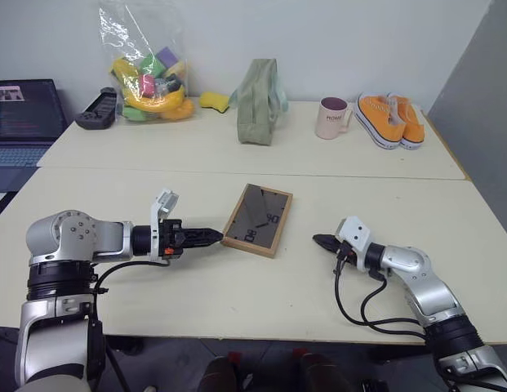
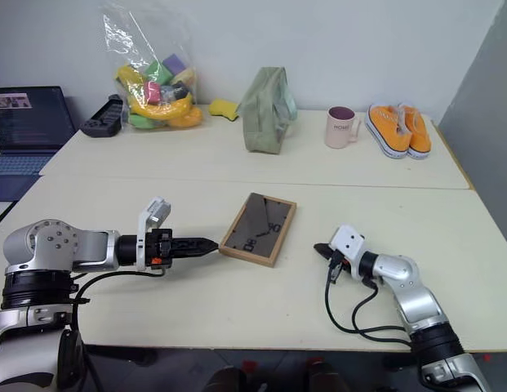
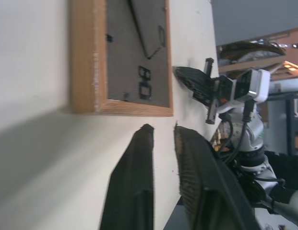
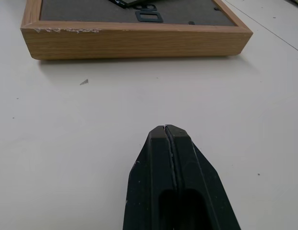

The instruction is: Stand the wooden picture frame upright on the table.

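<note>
The wooden picture frame [image 1: 257, 219] lies flat on the table [image 1: 237, 302] with its dark back panel and folded stand facing up. My left gripper [image 1: 214, 238] points at the frame's near left edge, just short of it. In the left wrist view its fingers [image 3: 139, 158] stand slightly apart with nothing between them, a little way off the frame's light wood border [image 3: 84, 57]. My right gripper [image 1: 321, 240] rests low over the table to the right of the frame, apart from it. Its fingers [image 4: 153, 143] are pressed together and empty, pointing at the frame's side [image 4: 134, 43].
On the far table stand a clear bag of colourful toys [image 1: 147, 77], a yellow sponge [image 1: 212, 100], a green pouch [image 1: 257, 102], a pink mug [image 1: 332, 117] and orange shoes [image 1: 389, 119]. A black controller [image 1: 98, 109] and a laptop [image 1: 24, 110] sit far left.
</note>
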`<state>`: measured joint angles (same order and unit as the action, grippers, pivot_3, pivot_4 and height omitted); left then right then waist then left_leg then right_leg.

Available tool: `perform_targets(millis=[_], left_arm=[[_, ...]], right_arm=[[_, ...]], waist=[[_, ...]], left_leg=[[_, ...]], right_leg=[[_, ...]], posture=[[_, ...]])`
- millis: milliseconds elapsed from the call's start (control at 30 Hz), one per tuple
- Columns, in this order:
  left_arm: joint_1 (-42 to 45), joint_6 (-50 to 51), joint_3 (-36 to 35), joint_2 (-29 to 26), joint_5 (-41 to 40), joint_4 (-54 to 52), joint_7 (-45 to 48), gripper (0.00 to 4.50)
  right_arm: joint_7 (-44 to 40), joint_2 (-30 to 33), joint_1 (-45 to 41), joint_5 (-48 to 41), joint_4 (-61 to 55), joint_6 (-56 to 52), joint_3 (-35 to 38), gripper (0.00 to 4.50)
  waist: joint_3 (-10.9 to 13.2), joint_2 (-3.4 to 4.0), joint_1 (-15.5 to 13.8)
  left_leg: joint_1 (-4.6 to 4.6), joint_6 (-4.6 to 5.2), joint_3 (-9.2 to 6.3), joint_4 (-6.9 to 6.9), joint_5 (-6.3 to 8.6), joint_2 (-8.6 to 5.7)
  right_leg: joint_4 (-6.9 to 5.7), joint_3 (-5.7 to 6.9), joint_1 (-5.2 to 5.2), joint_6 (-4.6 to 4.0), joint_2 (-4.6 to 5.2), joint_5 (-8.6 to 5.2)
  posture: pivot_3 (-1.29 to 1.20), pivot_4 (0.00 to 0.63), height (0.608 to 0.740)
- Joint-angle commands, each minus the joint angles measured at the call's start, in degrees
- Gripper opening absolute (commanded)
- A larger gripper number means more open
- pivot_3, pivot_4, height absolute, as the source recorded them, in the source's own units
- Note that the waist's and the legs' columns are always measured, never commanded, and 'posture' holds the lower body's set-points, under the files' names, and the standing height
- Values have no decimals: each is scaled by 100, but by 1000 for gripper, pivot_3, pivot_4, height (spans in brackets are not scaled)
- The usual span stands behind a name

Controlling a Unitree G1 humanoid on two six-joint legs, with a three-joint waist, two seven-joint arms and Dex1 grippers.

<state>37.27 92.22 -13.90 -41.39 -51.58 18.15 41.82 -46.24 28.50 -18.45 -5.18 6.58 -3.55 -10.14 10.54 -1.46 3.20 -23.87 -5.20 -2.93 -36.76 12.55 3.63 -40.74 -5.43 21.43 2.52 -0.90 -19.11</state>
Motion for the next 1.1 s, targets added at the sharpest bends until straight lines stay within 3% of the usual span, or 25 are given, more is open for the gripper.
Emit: perform_targets(millis=[33, 200, 333, 500, 667, 833, 1100], left_arm=[[279, 20, -150, -211, 34, 210, 61, 1834], [697, -238, 253, -449, 148, 639, 676, 2879], [980, -811, 1175, -515, 525, 936, 1561, 3625], [1400, -1857, 2375, -520, 1380, 1710, 2757, 3625], [1960, -2886, 2854, -351, 2269, 3049, 3475, 3625], [2501, -3659, 2844, -34, 2946, 4202, 3742, 3625], [2710, -4132, 2659, 464, 3521, 4883, 3925, 3625]], right_arm=[[-83, 55, 96, -24, -247, 146, 59, 0], [-112, 71, 153, 43, -239, 250, -5, 0], [-156, 17, 135, 72, -259, 341, -73, 0], [-191, -27, 219, 8, -460, 510, -73, 0], [89, -131, 213, 140, -531, 602, -45, 0], [119, -146, 316, 183, -779, 593, -88, 0], [39, -110, 384, 358, -764, 682, -283, 0]], waist=[[0, 0, -5], [0, 0, -1], [0, 1, -2], [1, 2, -4], [1, 2, -4], [2, 0, 0], [2, 0, -1]], left_leg=[[-1, 0, 0, 0, 0, 0], [-1, 0, 0, 1, 0, -1], [0, 0, 1, 1, 0, -2], [-1, 0, 3, 1, 0, -3], [-3, 1, 3, 2, 0, -3], [-8, 1, 3, 3, 1, -3], [-12, 2, 3, 2, 1, -4]], right_leg=[[1, 2, 0, 0, 0, 0], [1, 1, 1, -1, -1, 0], [0, 1, 1, -1, -1, -1], [1, 0, 3, -3, -2, -2], [1, 0, 6, -8, -5, -5], [2, -1, 12, -10, -5, -7], [4, -2, 13, -7, -4, -8]], posture=[[0, 150, 740], [0, 150, 740], [0, 150, 740], [0, 150, 740], [0, 150, 740], [0, 150, 740], [0, 150, 740]])
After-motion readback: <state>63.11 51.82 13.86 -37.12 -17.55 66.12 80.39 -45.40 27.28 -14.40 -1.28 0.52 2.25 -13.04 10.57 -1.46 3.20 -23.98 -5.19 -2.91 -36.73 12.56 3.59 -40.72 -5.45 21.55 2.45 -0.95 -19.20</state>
